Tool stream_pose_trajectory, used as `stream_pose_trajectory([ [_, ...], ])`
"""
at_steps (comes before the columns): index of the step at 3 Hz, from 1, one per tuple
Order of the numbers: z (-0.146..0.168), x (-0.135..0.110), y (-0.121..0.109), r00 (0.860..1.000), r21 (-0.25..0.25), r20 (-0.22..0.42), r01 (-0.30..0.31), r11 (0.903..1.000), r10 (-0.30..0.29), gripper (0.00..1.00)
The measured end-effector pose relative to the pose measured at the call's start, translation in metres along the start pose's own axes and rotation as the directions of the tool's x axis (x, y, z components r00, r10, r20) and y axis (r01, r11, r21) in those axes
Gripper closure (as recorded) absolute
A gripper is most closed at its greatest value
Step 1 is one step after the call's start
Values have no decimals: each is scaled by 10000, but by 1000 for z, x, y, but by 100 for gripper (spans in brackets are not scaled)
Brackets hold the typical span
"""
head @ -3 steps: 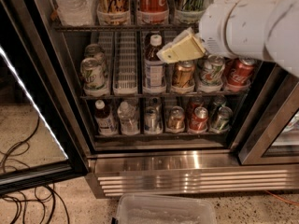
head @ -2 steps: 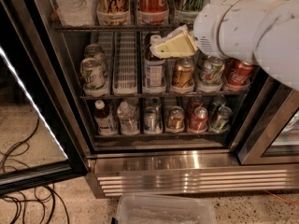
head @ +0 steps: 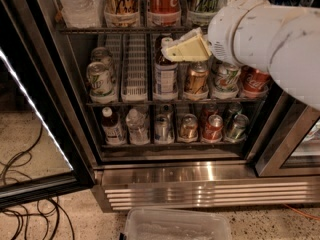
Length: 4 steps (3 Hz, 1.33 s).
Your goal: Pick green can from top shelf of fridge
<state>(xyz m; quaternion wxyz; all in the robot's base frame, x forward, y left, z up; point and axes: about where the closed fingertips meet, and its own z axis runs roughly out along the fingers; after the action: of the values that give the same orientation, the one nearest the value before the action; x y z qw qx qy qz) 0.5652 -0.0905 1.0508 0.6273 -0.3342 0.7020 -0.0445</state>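
Approaching, can not yet grasped: gripper (head: 170,51), opening impossible to tell, poised before the fridge's (head: 190,184) middle rack, green can (head: 204,1) standing on the top shelf (head: 80,30) at 1 o'clock, next calling for rising, then reaching in.
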Motion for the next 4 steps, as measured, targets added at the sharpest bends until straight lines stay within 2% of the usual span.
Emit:
stream_pose_trajectory([
  [1, -13, 9, -15, 9983, 862, 388, -469, 9952, 437, 0],
  [2, -28, 15, -32, 9859, 1627, 1113, -1419, 9764, 1247, 0],
  [3, -19, 10, -34, 9632, 1809, 1936, -2218, 9582, 1864, 0],
  [4, 0, -1, -32, 9455, 1743, 2494, -2564, 9507, 2093, 0],
])
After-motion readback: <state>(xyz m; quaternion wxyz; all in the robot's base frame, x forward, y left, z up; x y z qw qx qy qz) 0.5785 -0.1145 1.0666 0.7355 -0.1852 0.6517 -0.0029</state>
